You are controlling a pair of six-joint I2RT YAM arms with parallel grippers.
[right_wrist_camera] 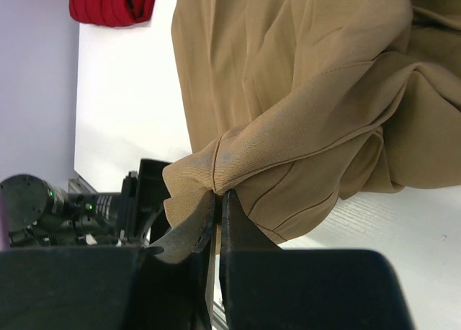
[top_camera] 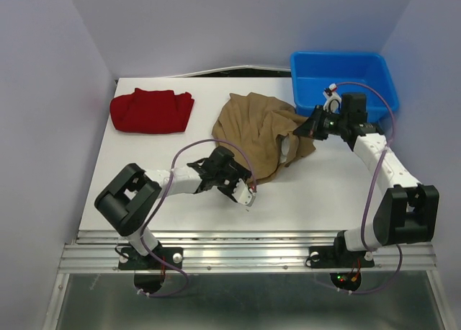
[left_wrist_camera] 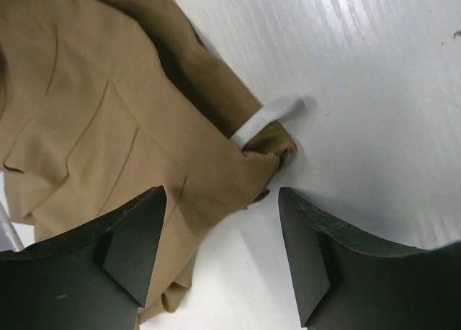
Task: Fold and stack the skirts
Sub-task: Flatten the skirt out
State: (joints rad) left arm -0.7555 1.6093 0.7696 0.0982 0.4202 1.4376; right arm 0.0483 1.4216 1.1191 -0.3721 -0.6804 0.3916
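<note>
While the right gripper [right_wrist_camera: 218, 200] holds its jaws clenched on a raised fold at the right-hand edge of the tan skirt [top_camera: 263, 135], the left gripper [left_wrist_camera: 220, 229] hovers released, with nothing between its jaws, just beside the garment's near corner. That corner, marked by a white tag [left_wrist_camera: 268, 117], lies on the table [top_camera: 302, 193] immediately on the far side of the open jaws, so the cloth sits far and right of the left arm, which is clearly the farther of the two from it. The tan skirt is bunched in the middle of the table, its creased bulk running roughly from the far side toward the near edge, not yet flattened. The red skirt [top_camera: 151, 111] rests already folded at the far left, well apart; the blue bin [top_camera: 382, 78] stands at the far right. Judging from this, a short reach forward onto the tagged corner would give both arms a hold for spreading the cloth.
</note>
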